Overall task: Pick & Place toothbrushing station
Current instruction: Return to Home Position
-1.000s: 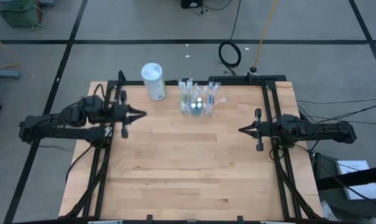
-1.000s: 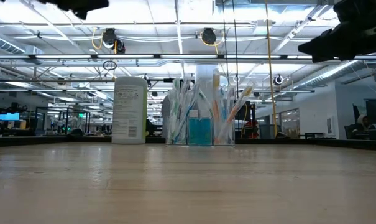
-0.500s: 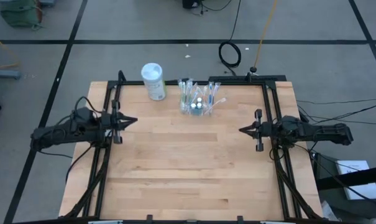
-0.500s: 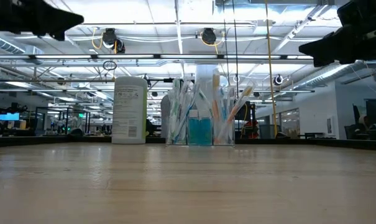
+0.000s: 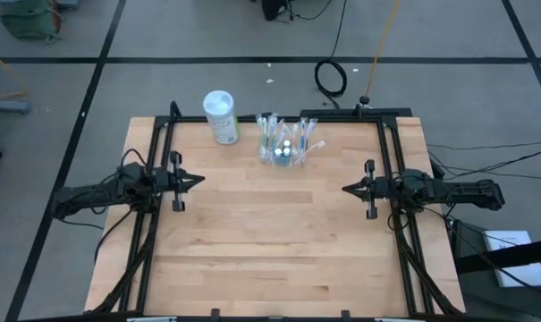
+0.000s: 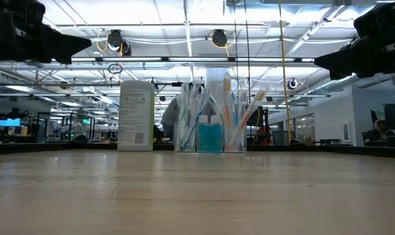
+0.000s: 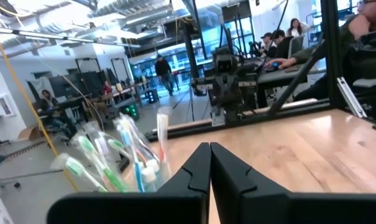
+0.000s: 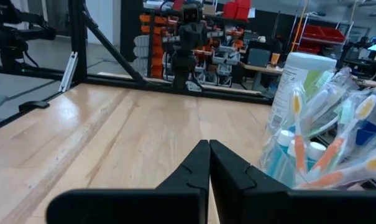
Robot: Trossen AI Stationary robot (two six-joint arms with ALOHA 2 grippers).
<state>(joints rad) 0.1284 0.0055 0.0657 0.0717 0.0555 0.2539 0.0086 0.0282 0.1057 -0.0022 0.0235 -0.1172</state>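
The toothbrushing station (image 5: pixel 286 143) is a small clear cup standing upright on the wooden table near its far edge. It holds pastel toothbrushes and small white-capped bottles of blue liquid, which also show in the wrist views (image 7: pixel 128 163) (image 8: pixel 318 155). My left gripper (image 5: pixel 198 180) hovers at the table's left side, shut and holding nothing, pointing level toward the right. My right gripper (image 5: pixel 346 189) hovers at the table's right side, shut and holding nothing, pointing level toward the left. Both are well short of the cup and nearer to the table's front.
A white cylindrical canister (image 5: pixel 221 117) stands left of the cup near the far edge. Black frame rails (image 5: pixel 391 152) run along the table's left and right sides. Bare wood (image 5: pixel 270 233) lies between the grippers and toward the near edge.
My left gripper has come down and drawn back a little toward the table's left edge, tipping from a downward slant to nearly level. My right gripper has sunk slightly. The cup and canister have stayed put.
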